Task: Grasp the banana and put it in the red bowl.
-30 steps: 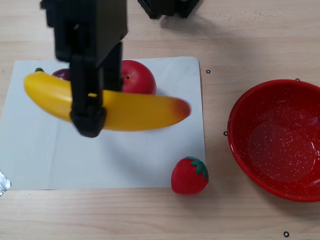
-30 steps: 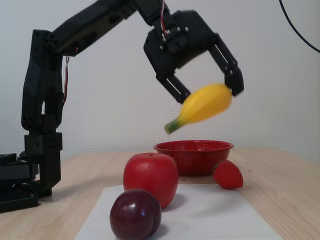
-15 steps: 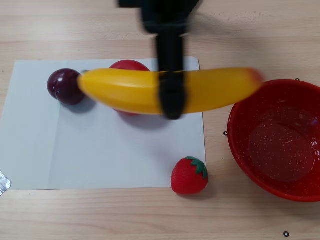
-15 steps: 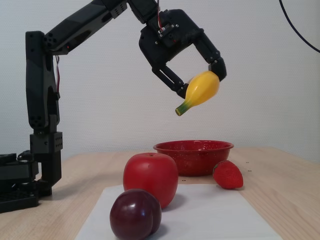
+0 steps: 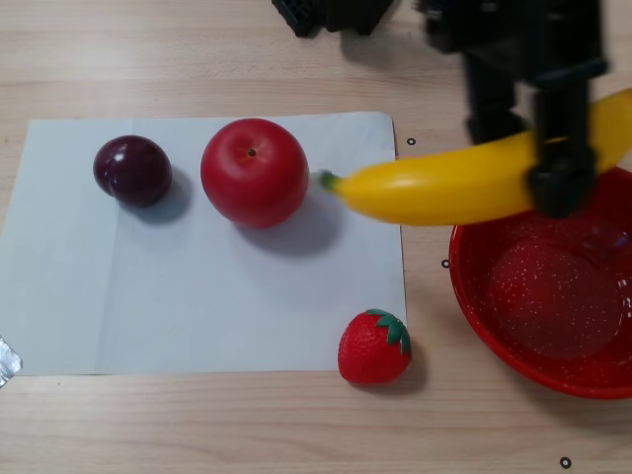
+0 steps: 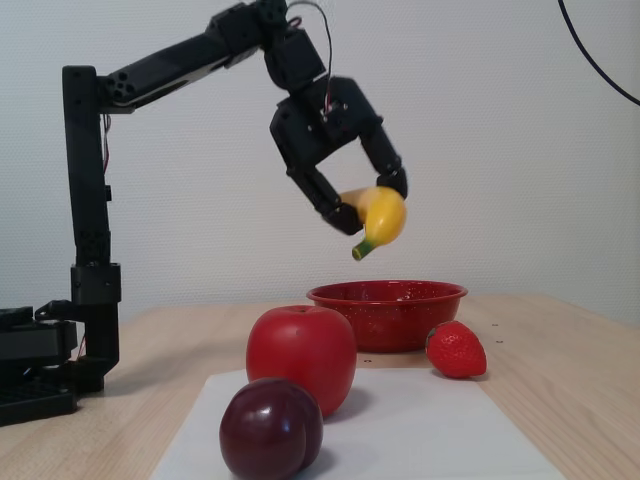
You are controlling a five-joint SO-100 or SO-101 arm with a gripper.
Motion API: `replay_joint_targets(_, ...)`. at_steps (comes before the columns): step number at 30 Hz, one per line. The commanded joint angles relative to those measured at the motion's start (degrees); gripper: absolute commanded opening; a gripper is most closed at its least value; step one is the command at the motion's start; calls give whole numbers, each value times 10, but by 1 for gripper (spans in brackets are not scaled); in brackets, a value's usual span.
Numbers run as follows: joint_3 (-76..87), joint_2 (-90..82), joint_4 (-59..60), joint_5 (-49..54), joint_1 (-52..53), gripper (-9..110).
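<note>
Holding the long, curved, glossy yellow toy banana [image 5: 464, 183] in the air, your black two-finger hand [image 5: 560, 183] was clamped across it nearer the far end than the green stem. In the other view the banana's long axis ran nearly left to right: its stem end jutted out over the edge of the white paper sheet [image 5: 197, 296], while the gripped part sat above the far rim of the wide, glossy red speckled bowl [image 5: 553, 296]. In the fixed view the banana [image 6: 378, 215] hung well clear above the bowl [image 6: 388, 312], stem pointing down. You likely needed to carry it further over the bowl's middle, since the stem end would otherwise fall outside the rim onto the paper sheet.
</note>
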State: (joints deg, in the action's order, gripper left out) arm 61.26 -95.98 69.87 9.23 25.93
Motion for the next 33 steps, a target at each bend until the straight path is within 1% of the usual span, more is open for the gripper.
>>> replay_joint_targets(1, -29, -80, -51, 5, 23, 0)
replay_joint_targets(10, -67, 22, -84, 1, 97, 0)
replay_joint_targets(14, -73, 53, -86, -25, 109, 14)
replay_joint_targets(17, -72, 66, -71, -38, 112, 18)
replay_joint_targets(23, -54, 77, -69, -57, 104, 24)
replay_joint_targets(27, -56, 93, -69, -66, 91, 26)
replay_joint_targets(33, -92, 106, -51, -60, 66, 20)
